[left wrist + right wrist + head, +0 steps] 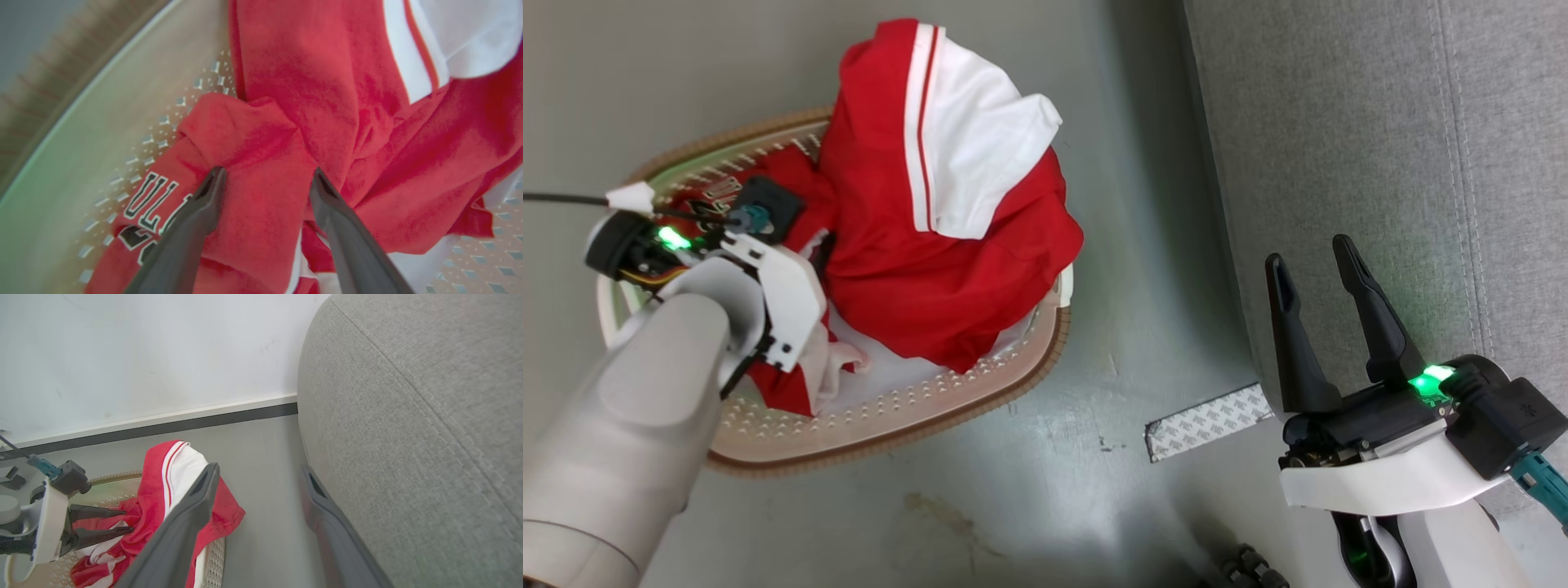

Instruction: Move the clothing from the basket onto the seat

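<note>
With clothing (947,245) heaped in the basket (890,425) beside the seat (1339,163) and left gripper (268,173) and right gripper (1311,255) spread wide, nothing held, the raised red fold (261,139) lined up between the left fingers (196,228) should be pinched deep, the basket wall being avoided.

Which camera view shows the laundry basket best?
The head view: the basket appears nearly whole from above, oval, brown-rimmed and perforated, though the clothing covers its middle. The left wrist view catches a blurred stretch of the basket wall; the right wrist view gives a partial glimpse of the basket side.
</note>
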